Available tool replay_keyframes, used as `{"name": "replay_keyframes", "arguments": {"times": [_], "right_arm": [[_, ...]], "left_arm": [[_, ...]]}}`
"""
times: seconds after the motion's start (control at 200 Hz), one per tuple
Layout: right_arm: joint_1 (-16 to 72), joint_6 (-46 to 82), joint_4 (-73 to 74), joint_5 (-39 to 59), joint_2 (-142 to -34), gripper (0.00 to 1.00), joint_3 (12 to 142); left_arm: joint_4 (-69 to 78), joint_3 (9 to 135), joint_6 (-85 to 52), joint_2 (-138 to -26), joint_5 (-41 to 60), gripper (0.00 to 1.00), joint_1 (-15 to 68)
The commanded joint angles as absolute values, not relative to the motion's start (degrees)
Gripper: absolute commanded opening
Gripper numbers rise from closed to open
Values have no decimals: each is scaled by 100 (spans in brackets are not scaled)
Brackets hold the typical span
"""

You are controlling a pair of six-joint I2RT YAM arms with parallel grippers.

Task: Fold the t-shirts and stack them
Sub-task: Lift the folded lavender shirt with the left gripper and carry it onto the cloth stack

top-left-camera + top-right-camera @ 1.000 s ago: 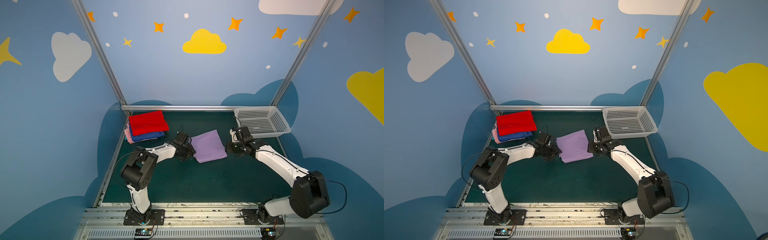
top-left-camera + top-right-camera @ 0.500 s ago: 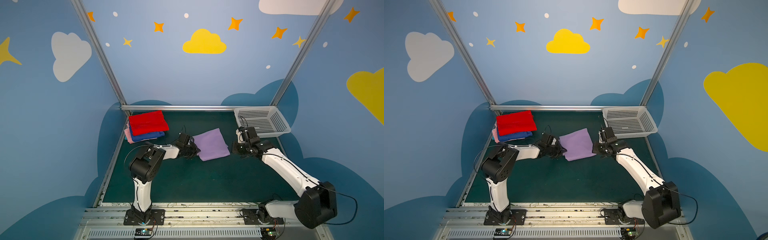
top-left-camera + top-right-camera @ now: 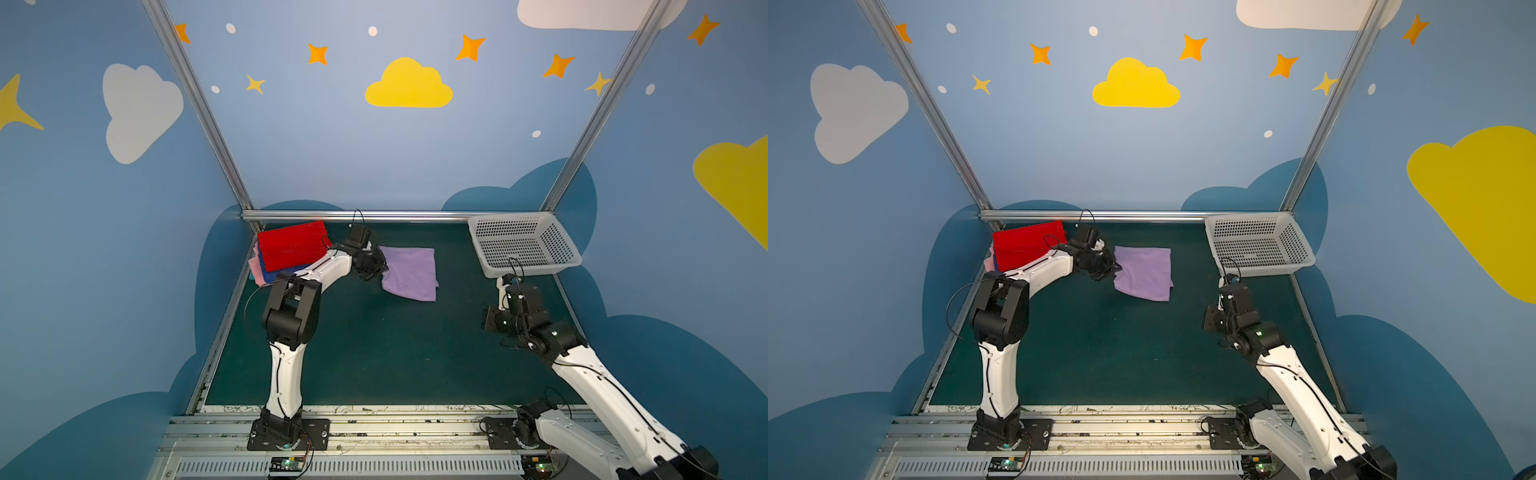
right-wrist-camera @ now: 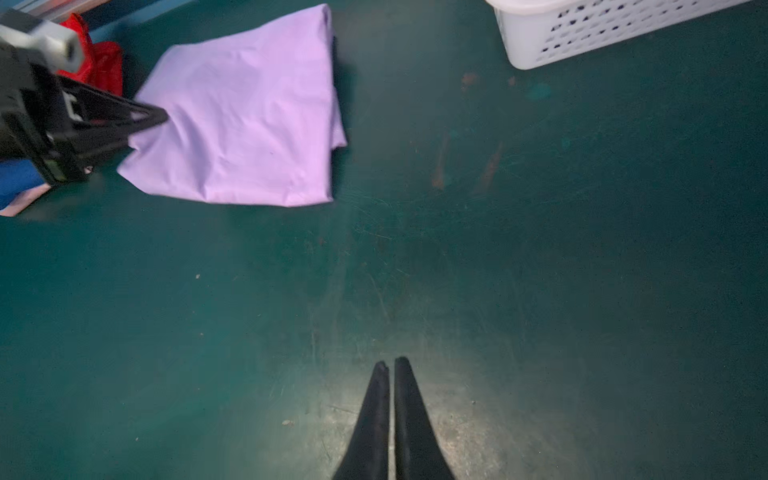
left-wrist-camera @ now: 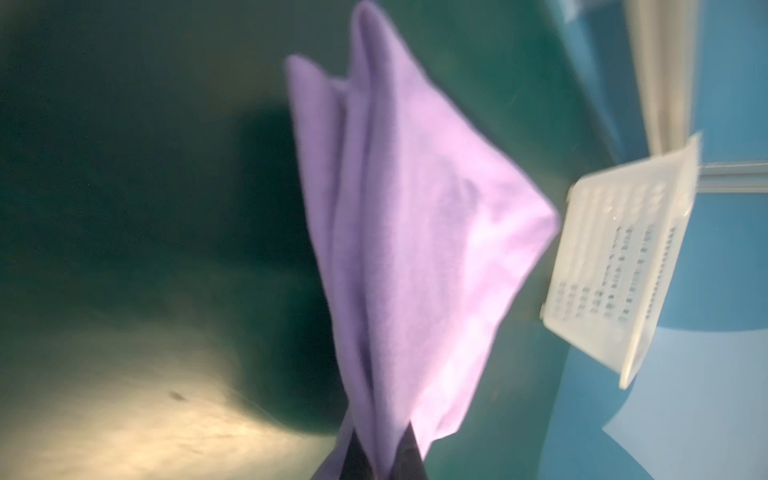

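1. Left gripper (image 4: 162, 118): I read its jaws as pressed together on the left edge of the folded lavender purple cloth t-shirt (image 3: 409, 272). In the left wrist view the cloth runs down between the two dark fingers (image 5: 409, 455).
2. Lavender t-shirt: in both top views it sits at the middle of the dark green table mat (image 3: 395, 353), towards the back, between the shirt pile and the white perforated plastic basket (image 3: 559, 249). The pinched side is gathered into creases. I cannot tell how much of the shirt is clear of the mat.
3. Shirt pile: it occupies the back left corner. The folded red cloth t-shirt (image 3: 291, 249) lies on top, with the royal blue cloth t-shirt (image 4: 16, 178) and the pink cloth t-shirt (image 4: 16, 205) showing beneath it.
4. Right gripper (image 4: 390, 365): its jaws are pressed together with nothing between them. It is above bare mat, well apart from the lavender t-shirt and near the basket.
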State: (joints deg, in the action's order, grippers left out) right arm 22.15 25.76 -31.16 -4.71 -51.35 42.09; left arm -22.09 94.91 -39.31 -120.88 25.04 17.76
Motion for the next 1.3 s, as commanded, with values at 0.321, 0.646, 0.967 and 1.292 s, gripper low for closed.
{"name": "replay_keyframes", "arguments": {"times": [0.321,0.646,0.967,1.292], "right_arm": [[2168,2622,-2463,-507,-5144,5,3916],[2167,2666,-2112,-413,-5608,4,3783],[2164,2999,-2109,-142,-6207,3,3962],[2171,3085,-2359,268,-7009,1,4510]], "left_arm": [[-5995,13869,-1848,-13780,2052,4,1115],[-6636,15540,-1776,-14304,2295,4,326],[-5922,15546,-1161,-13970,2815,4,-3],[-5882,15891,-1185,-13951,3582,4,-623]]}}
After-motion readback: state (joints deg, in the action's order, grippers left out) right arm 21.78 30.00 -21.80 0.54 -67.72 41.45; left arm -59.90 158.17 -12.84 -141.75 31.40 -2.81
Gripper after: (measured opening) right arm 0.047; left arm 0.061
